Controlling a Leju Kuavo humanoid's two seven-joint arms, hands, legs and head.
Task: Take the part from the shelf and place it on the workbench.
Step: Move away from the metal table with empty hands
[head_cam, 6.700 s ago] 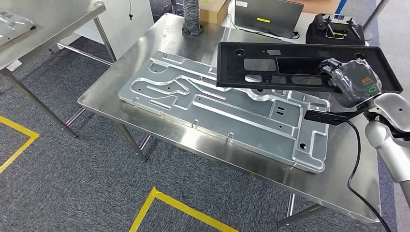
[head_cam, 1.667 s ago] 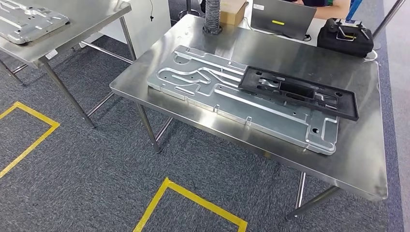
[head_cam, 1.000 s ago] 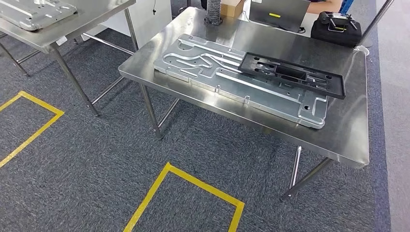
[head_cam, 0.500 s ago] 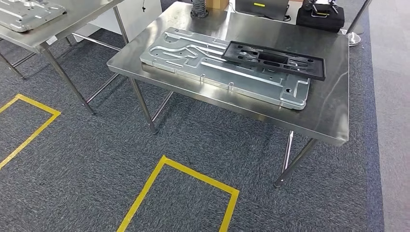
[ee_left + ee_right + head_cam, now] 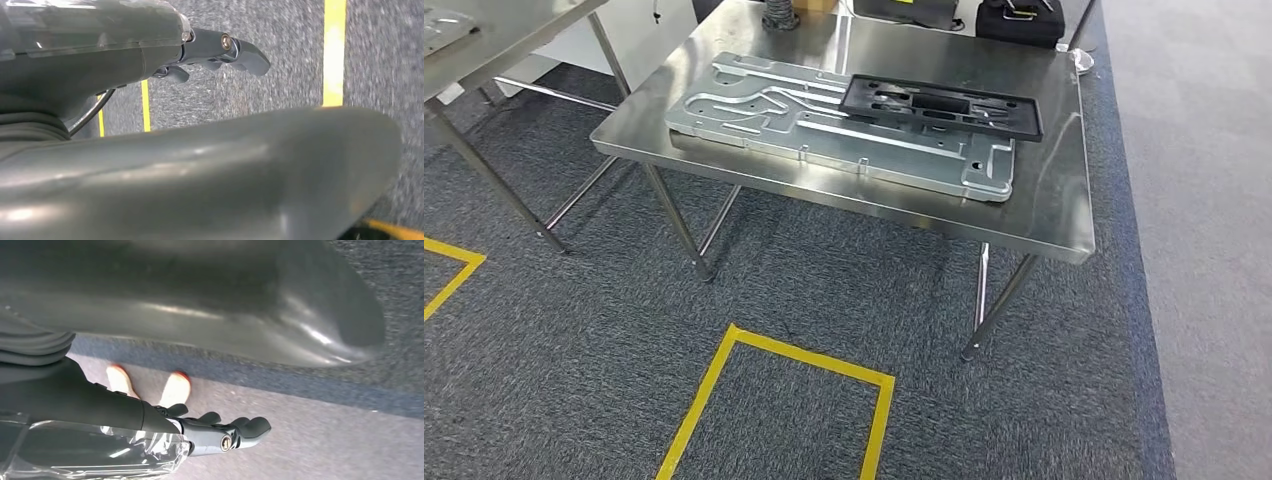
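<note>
- Black flat plastic part [image 5: 941, 105] with cut-outs lies in the upper middle of the head view, on the right half of a long machined grey metal plate [image 5: 824, 130], which rests on the stainless steel workbench [image 5: 1044, 215]; yellow floor tape [image 5: 774, 350] marks the grey carpet below.
- Left wrist view: the left hand [image 5: 220, 50] hangs over carpet, fingers slightly curled and apart, holding nothing.
- Right wrist view: the right hand [image 5: 220, 432] is likewise empty, its fingers spread.
</note>
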